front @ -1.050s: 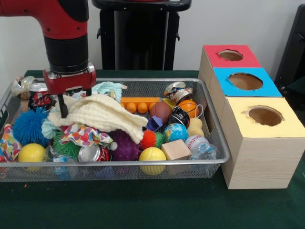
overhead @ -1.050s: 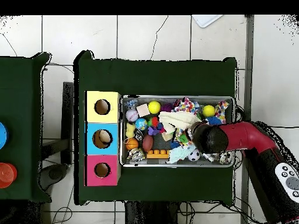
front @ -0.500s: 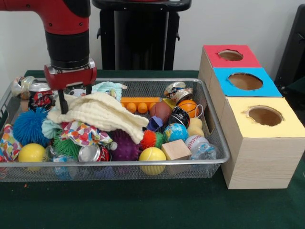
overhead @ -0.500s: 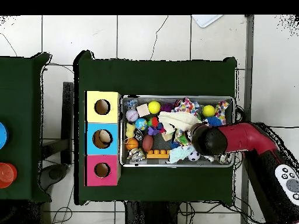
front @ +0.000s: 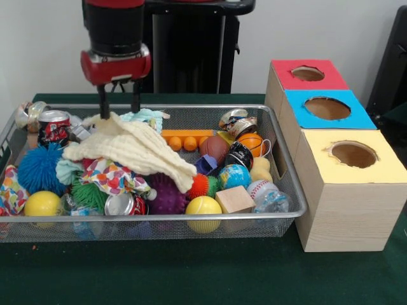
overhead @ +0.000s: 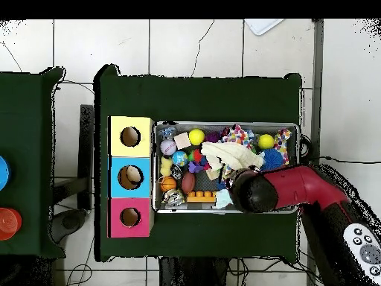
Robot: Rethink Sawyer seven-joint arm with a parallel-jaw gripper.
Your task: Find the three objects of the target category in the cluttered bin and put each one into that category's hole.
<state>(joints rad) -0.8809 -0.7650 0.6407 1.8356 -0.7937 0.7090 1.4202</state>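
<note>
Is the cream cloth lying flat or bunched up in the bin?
Bunched: the cream cloth drapes over the toys, one corner peaked between the gripper's open fingers.

My arm (front: 114, 25) is a thick cylinder, glossy black along the wrist with a red band at its lower end. Beneath hangs my gripper (front: 119, 101): a red block with two thin, straight black fingers (front: 102, 101). From overhead, my arm is a rounded red tube capped with a black dome.
</note>
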